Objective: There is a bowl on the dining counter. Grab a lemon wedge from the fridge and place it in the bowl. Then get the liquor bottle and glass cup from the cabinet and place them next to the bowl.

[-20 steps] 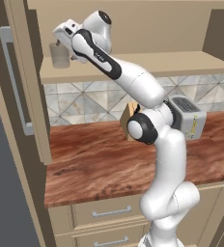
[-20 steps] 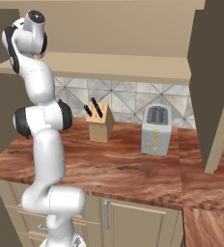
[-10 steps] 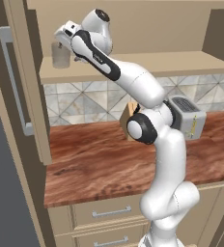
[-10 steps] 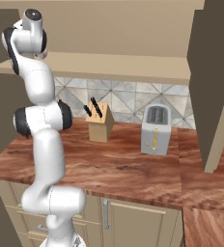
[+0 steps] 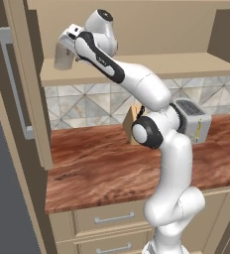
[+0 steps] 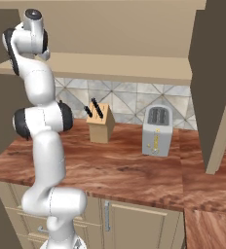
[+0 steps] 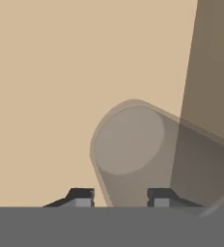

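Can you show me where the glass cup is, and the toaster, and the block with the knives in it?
glass cup (image 5: pixel 63 55): left base view, on its translucent side wall.
toaster (image 6: pixel 157 131): right base view, on its grey front face.
knife block (image 6: pixel 100 127): right base view, on its wooden front.

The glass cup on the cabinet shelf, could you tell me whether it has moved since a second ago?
No. The glass cup stands at the same left end of the cabinet shelf, beside the cabinet wall.

Glass cup (image 7: pixel 133 154) seen lying across view, round base turned toward camera. Fingertips (image 7: pixel 82 195) of hand (image 7: pixel 119 197) flanking it. Tan cabinet (image 7: pixel 61 87) panel behind; darker panel at right.
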{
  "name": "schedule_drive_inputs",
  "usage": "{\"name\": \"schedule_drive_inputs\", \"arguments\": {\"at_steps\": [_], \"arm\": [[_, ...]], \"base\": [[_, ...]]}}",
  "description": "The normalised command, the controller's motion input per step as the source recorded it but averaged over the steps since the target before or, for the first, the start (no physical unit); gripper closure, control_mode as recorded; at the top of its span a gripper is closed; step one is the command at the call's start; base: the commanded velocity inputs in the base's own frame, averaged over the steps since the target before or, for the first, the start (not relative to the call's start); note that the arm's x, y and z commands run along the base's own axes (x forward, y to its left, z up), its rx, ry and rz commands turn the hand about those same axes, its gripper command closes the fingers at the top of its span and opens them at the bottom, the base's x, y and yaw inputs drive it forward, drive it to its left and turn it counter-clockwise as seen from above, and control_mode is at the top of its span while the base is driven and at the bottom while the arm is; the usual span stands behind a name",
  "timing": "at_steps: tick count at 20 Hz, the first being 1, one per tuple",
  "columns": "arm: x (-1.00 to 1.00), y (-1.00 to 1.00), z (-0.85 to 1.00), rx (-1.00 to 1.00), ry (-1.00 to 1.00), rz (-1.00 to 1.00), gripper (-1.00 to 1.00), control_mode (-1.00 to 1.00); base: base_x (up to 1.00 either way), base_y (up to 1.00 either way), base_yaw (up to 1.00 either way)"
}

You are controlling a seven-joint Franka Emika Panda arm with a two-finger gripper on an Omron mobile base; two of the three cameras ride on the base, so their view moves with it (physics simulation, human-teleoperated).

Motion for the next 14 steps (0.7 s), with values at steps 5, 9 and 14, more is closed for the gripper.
{"name": "schedule_drive_inputs", "arguments": {"at_steps": [5,9,14], "arm": [[-0.08,-0.03,0.15,0.00,0.00,0.00,1.00,-1.00],[-0.39,-0.25,0.14,0.00,0.00,0.00,1.00,-1.00],[-0.65,-0.49,0.05,0.00,-0.06,0.00,1.00,-1.00]], "base": [[0.00,0.00,0.00],[0.00,0.00,0.00],[0.00,0.00,0.00]]}}
